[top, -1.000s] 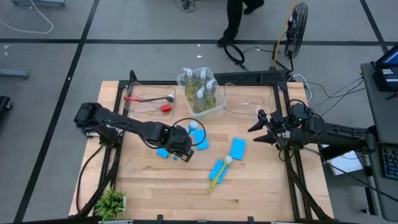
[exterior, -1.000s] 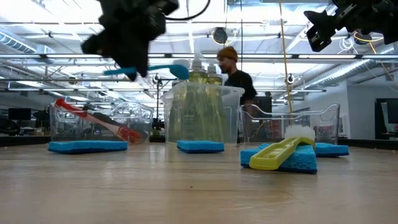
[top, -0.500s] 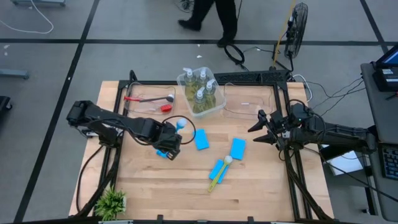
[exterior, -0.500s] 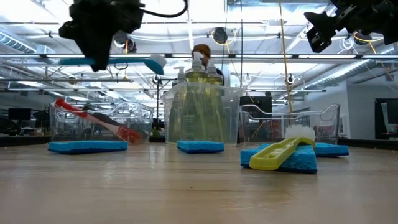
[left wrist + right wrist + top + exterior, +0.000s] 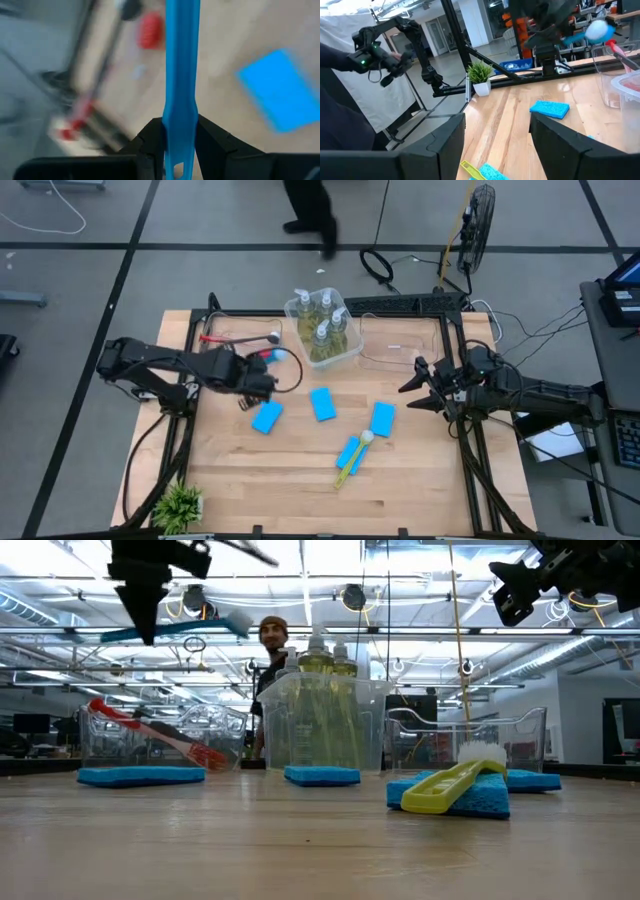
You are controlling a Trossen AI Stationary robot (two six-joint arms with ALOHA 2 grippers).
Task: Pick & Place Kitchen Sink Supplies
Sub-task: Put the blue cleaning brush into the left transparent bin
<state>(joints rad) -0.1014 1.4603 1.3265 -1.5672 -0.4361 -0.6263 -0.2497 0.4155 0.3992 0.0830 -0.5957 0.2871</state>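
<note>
The left jaws [image 5: 262, 375] are clamped on the blue brush [image 5: 181, 75], its slim handle running straight out between the two fingers and its pale head [image 5: 238, 623] held level in the air. They hang above the worktop [image 5: 300, 480] just in front of the left clear bin [image 5: 215, 352], which holds the red brush [image 5: 160, 735]. The middle bin [image 5: 300, 330], beside that one, carries the soap bottles [image 5: 322, 315]. Three blue sponges [image 5: 267, 417] lie loose in front of the middle bin; a fourth [image 5: 347, 450] sits under the yellow-green brush [image 5: 445, 787]. The right jaws [image 5: 415, 385] hang spread apart and empty, in front of the right bin [image 5: 400, 340], over the right part of the worktop.
</note>
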